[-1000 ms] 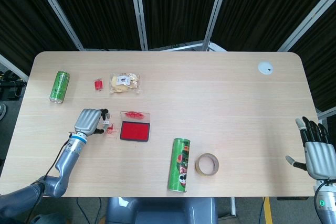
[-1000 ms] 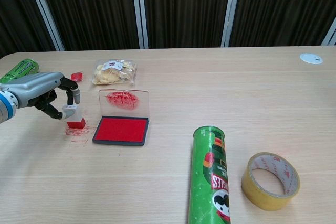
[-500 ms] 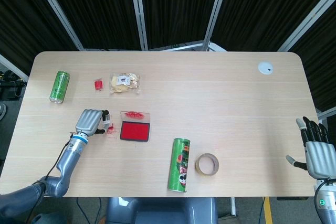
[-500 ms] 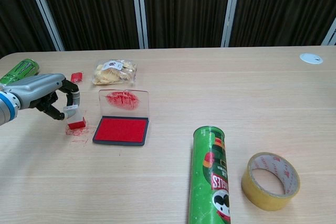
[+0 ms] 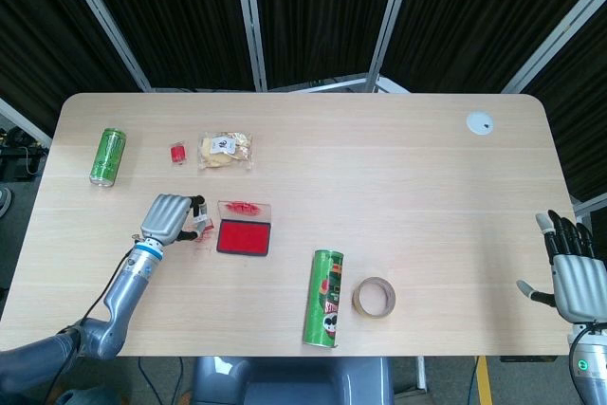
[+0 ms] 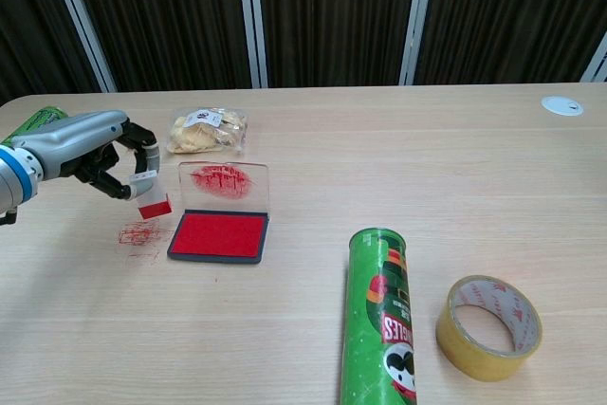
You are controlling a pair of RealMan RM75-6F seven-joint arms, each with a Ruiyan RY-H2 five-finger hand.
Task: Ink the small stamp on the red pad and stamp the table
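Note:
My left hand (image 6: 90,144) (image 5: 169,217) pinches the small stamp (image 6: 153,198), a white block with a red base, tilted and lifted off the table just left of the red ink pad (image 6: 218,234) (image 5: 244,237). A red stamped mark (image 6: 138,233) shows on the wood below the stamp. The pad's clear lid (image 6: 224,184) stands open at its back, smeared with red ink. My right hand (image 5: 576,277) hangs open off the table's right edge, seen only in the head view.
A green chips tube (image 6: 380,320) lies near the front with a tape roll (image 6: 488,326) to its right. A snack bag (image 6: 205,130), a small red object (image 5: 176,152) and a green can (image 5: 107,156) sit at the back left. A white disc (image 6: 562,105) lies far right.
My left hand has lifted the stamp off the table and carried it up and right toward the pad, uncovering the red mark. The right hand has not moved.

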